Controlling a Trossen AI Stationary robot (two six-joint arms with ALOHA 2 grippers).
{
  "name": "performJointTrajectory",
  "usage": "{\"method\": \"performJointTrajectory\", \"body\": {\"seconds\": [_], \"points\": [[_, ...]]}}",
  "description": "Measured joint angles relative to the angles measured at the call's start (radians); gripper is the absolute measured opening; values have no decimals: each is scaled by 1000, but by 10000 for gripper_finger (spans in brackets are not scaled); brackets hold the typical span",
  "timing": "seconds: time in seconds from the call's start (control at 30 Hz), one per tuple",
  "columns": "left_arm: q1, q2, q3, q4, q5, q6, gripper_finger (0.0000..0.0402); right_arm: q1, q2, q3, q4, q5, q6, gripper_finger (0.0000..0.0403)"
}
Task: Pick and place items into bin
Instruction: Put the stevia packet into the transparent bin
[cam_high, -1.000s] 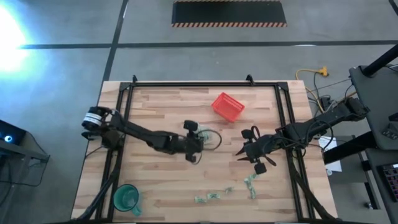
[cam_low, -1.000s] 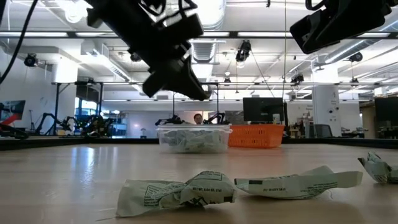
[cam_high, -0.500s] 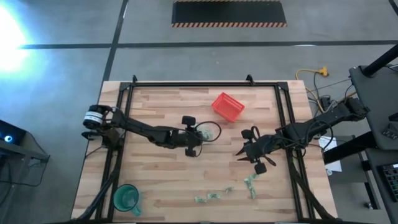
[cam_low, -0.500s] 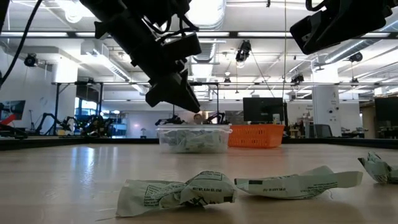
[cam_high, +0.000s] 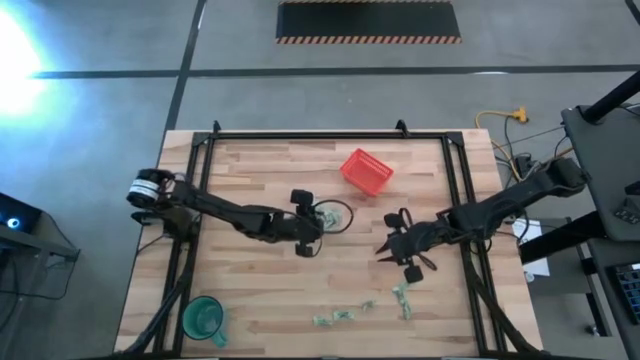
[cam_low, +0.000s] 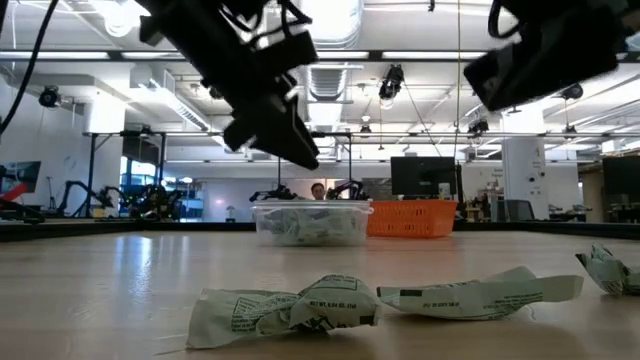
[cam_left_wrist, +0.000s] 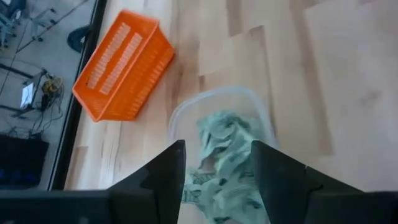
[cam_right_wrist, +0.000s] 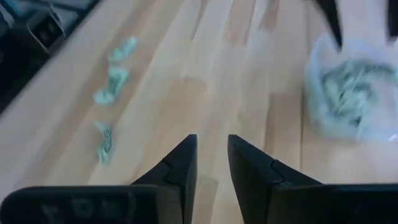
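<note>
Wooden table (cam_high: 260, 170) carries the bin (cam_high: 335, 215), left gripper (cam_high: 318, 223) jaws spread over it, right gripper (cam_high: 388, 246) jaws narrowly parted.

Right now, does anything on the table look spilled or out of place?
Yes. Several wrapped items lie loose on the wood near the table's front edge, far from the clear bin, which already holds a heap. Nothing looks damaged.

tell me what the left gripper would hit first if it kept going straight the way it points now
Most likely the clear bin of green wrapped pieces: the left gripper, fingers open, points straight into it. The red basket lies off to one side.
</note>
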Motion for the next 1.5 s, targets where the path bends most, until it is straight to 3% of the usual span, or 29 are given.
{"method": "performJointTrajectory", "body": {"seconds": [0.13,0.37,0.57,1.07,1.5], "points": [[-47,-34,-3,0,0,-24,166,0,68,-31,51,-10,54,88],[-105,-83,-5,4,0,-25,166,6,219,-36,161,-202,138,100],[-124,-88,-6,3,0,-26,166,11,335,-35,341,-288,139,107],[-140,-92,1,-104,-3,-83,167,89,488,16,390,-290,167,118],[-211,-199,-8,-182,-1,-191,167,121,581,91,399,-229,108,129]]}}
